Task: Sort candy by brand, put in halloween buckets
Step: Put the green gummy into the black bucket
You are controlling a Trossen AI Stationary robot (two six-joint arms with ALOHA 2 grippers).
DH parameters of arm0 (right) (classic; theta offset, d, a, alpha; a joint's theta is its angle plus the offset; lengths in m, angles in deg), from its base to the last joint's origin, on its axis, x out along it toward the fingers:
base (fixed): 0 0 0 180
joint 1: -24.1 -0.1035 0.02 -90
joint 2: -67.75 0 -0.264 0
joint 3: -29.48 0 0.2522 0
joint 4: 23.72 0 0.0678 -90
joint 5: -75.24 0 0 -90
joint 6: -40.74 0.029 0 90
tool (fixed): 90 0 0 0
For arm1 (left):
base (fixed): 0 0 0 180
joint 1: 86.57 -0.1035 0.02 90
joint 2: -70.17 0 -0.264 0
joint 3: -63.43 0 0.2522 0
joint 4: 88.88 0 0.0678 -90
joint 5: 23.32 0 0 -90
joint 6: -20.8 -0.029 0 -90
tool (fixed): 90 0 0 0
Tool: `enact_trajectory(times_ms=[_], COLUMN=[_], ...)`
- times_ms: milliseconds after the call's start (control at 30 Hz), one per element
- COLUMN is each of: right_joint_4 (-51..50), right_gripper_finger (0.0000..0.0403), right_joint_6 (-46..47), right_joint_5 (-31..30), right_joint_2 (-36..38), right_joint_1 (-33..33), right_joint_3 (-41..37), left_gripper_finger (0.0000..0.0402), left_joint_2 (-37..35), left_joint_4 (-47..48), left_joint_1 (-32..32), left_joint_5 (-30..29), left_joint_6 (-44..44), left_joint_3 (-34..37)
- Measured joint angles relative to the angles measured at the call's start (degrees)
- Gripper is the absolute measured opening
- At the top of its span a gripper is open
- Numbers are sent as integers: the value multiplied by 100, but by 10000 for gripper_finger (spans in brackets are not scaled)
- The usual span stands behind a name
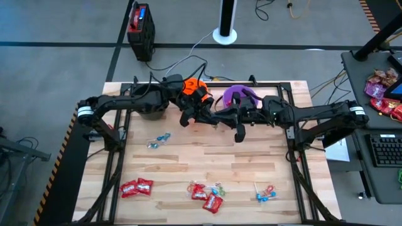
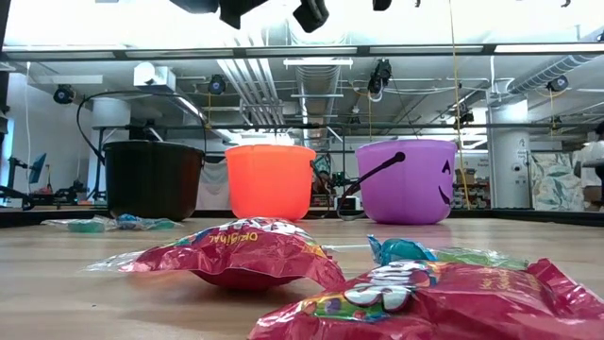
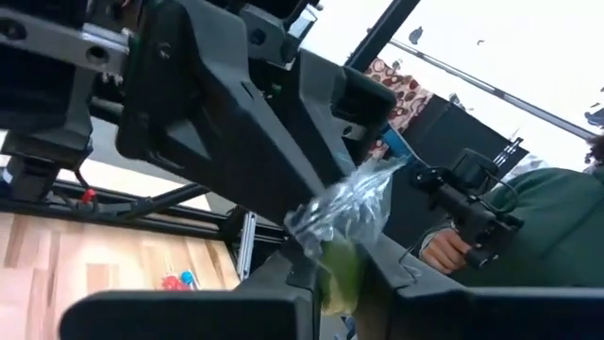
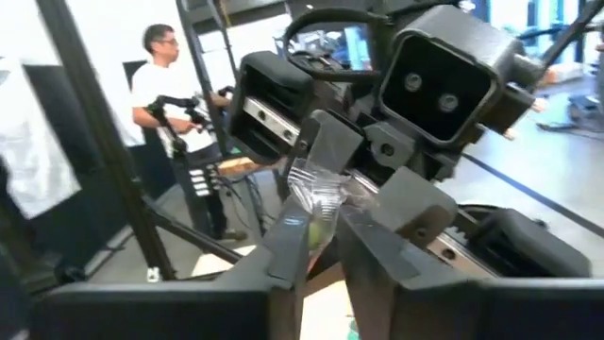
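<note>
Both grippers meet in the air in front of the orange bucket (image 1: 193,86). My left gripper (image 3: 335,279) is shut on a green candy in a clear twist wrapper (image 3: 351,203). My right gripper (image 4: 323,247) faces it from the table's right, its fingers a narrow gap apart around the same candy (image 4: 316,227). The black bucket (image 2: 153,179), the orange bucket (image 2: 270,181) and the purple bucket (image 2: 406,181) stand in a row at the far edge. Red packets (image 1: 136,187), blue pieces (image 1: 159,140) and lollipops (image 1: 265,193) lie on the table. My left gripper pinches the candy's green body (image 3: 338,264) between its two fingers, coming in level from the table's left. The clear twisted end (image 3: 363,194) sticks out past the fingertips toward the other gripper. The candy is lifted clear of the table. My right gripper has the wrapper (image 4: 319,189) between its slightly parted fingers (image 4: 288,247); whether they touch it I cannot tell.
More red packets (image 1: 206,196) lie near the front edge, close to the low camera (image 2: 236,255). A black frame (image 1: 290,135) runs along the table's sides. A person (image 4: 170,85) stands beyond the table, and a hand (image 3: 442,250) there holds a controller.
</note>
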State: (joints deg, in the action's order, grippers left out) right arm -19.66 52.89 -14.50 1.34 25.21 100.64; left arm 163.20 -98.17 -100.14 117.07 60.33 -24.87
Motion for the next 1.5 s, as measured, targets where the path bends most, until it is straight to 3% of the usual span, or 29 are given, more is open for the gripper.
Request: enact_trajectory(times_ms=[167, 333, 533, 700, 900, 1233, 1333, 1500], right_joint_4=[-1115, -2774, -3678, -3774, -3860, -3855, -3863, -3853], right_gripper_finger=[115, 159, 187, 191, 192, 192, 192, 192], right_joint_6=[-154, -166, -18, 181, 289, 385, 437, 447], right_joint_5=[-319, -1119, -1685, -1724, -1718, -1592, -1407, -1327], right_joint_2=[-7, -7, -7, -40, -262, -714, -798, -846], right_joint_1=[38, 43, 52, 52, 50, 128, 186, 211], right_joint_3=[530, 1237, 1646, 1636, 1634, 1634, 1634, 1634], left_gripper_finger=[28, 26, 23, 23, 22, 22, 22, 24], left_joint_2=[-107, -425, -946, -1444, -1874, -1615, -1453, -1286], left_joint_4=[300, 1122, 3007, 4164, 5794, 9858, 10389, 10460], left_joint_1=[-142, -561, -1514, -2597, -3834, -4081, -4118, -4079], left_joint_5=[181, 642, 918, 818, -173, -4813, -5255, -5221], left_joint_6=[22, -24, -439, -506, -819, -2651, -3137, -3332], left_joint_3=[0, 2, 7, 7, -18, -974, -1094, -1046])
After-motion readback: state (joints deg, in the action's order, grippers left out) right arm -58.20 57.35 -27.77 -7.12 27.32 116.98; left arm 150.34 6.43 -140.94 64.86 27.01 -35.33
